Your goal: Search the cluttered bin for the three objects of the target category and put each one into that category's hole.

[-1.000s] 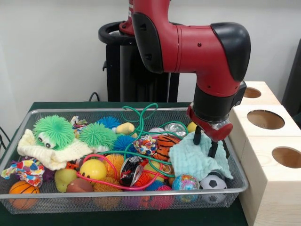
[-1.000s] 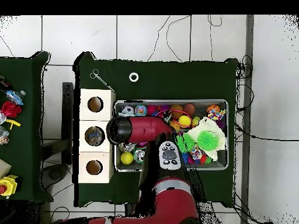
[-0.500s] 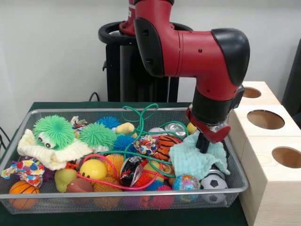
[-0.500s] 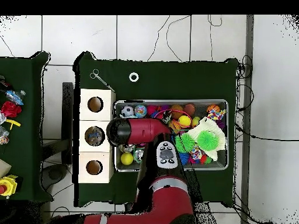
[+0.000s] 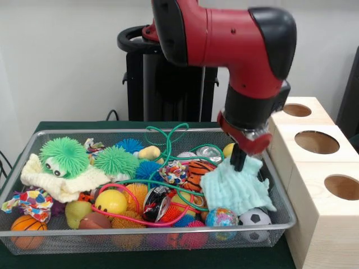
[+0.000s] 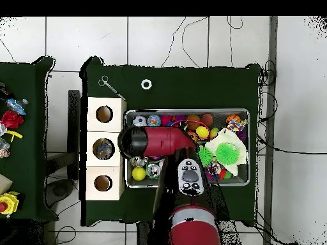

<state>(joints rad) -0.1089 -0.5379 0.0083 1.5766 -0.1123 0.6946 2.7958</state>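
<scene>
The wire mesh bin (image 5: 140, 132) holds a heap of toys, balls and cloths; in the overhead view it (image 6: 246, 147) lies right of the boxes. My gripper (image 5: 239, 163) is over the bin's right end, shut on the top of a mint green cloth (image 5: 235, 189). The cloth hangs from it, its lower part still draped over the toys. Three pale wooden boxes stand right of the bin, each with a round hole (image 5: 317, 142) (image 5: 342, 186) (image 5: 297, 110). In the overhead view the arm (image 6: 153, 141) hides the gripper and the cloth.
A soccer ball (image 5: 255, 218) and a globe ball (image 5: 220, 217) lie under the cloth. A can (image 5: 209, 152), a tiger-striped ball (image 5: 197, 171), green fuzzy balls (image 5: 115, 161), a cream knitted cloth (image 5: 67, 182), a yellow smiley ball (image 5: 111, 202) and a green cord (image 5: 168, 140) fill the rest.
The gripper closed on the mint cloth and rose, pulling the cloth's top up. The soccer ball under it still shows.
</scene>
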